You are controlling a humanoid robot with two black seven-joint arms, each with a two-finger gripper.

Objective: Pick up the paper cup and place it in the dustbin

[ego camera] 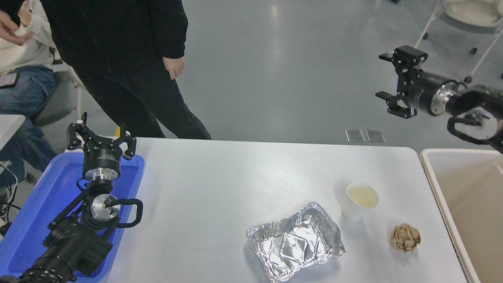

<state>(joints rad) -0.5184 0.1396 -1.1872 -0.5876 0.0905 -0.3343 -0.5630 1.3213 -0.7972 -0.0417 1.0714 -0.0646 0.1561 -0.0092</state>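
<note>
Approach step: the cup [360,200] stood upright on the desk [235,177] left of the bin [436,188], while the right hand [397,84], spread and empty, hung far above, needing descent to grasp.

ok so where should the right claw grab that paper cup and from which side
Probably across the side wall just under the rolled rim. The paper cup stands upright with its mouth open, and it widens toward the top, so a grip there should not slip off. Come from above or from the far right, where the open right claw hangs: the foil tray and crumpled paper ball sit close on its near sides.
</note>
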